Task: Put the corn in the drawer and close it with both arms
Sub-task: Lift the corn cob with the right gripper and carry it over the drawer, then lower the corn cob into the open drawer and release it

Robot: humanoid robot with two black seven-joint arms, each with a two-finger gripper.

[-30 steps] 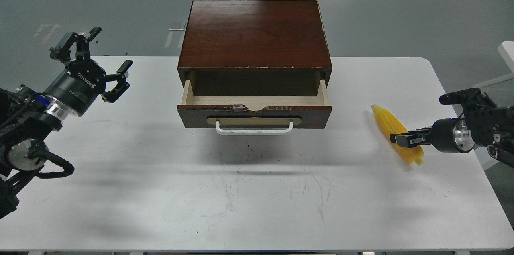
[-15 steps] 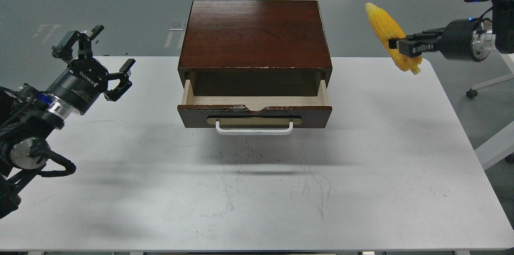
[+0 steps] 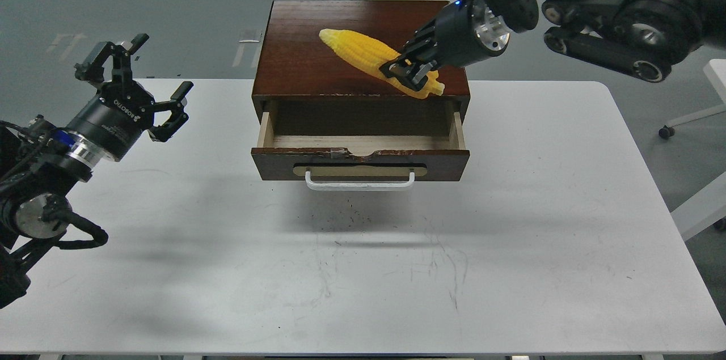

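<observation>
Yellow against the dark wood, the corn (image 3: 368, 58) hangs above the cabinet (image 3: 317, 59) top, pinched near its thick end by the right claw (image 3: 409, 70) with its tip pointing left and away. It is not yet over the drawer (image 3: 361, 162), which stands pulled out in front, its pale floor bare as far as can be seen.

To do this step well, I judge the cob should come forward and down until it sits over the middle of the opening, turned to lie along the drawer's width — tilted as it is, an end could catch the chipped front edge or the cabinet lip. Lower it close to the floor before letting go, so it does not bounce or roll.

At the left, the left claw (image 3: 139, 85) is spread wide and holds nothing, hovering over the white surface (image 3: 510, 235) well apart from the drawer — placed to help push the front shut later.
</observation>
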